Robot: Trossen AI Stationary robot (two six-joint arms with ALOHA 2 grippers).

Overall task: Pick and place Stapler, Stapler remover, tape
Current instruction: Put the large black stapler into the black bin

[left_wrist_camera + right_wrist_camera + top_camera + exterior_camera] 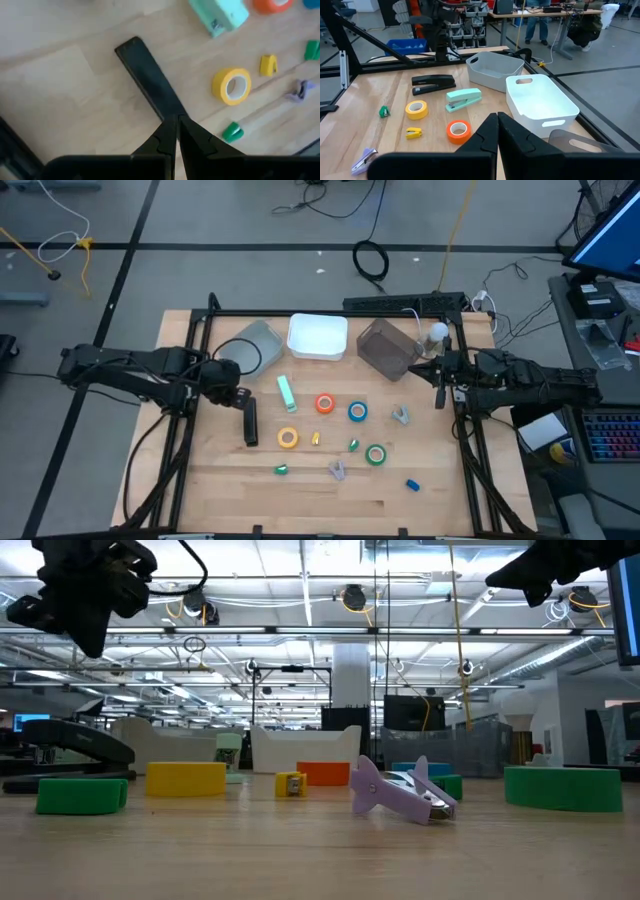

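Observation:
A black stapler [250, 422] lies flat on the wooden table, left of centre. My left gripper [238, 394] hangs shut above its far end, pointing steeply down and clear of it; the left wrist view shows the stapler [147, 77] beyond the shut fingertips [176, 122]. A mint stapler [287, 392] lies beside orange [325, 404], blue [357, 411], yellow [288, 438] and green [375, 454] tape rolls. Two pale staple removers [400, 415] [338, 470] rest among them. My right gripper [428, 367] waits shut at the table's right, raised.
A grey bin [255, 345], a white bin [318, 337] and a dark see-through bin [388, 347] stand along the far edge. Small coloured pieces [315, 438] [411, 484] are scattered near the tape. A black frame [190, 430] borders the table's sides.

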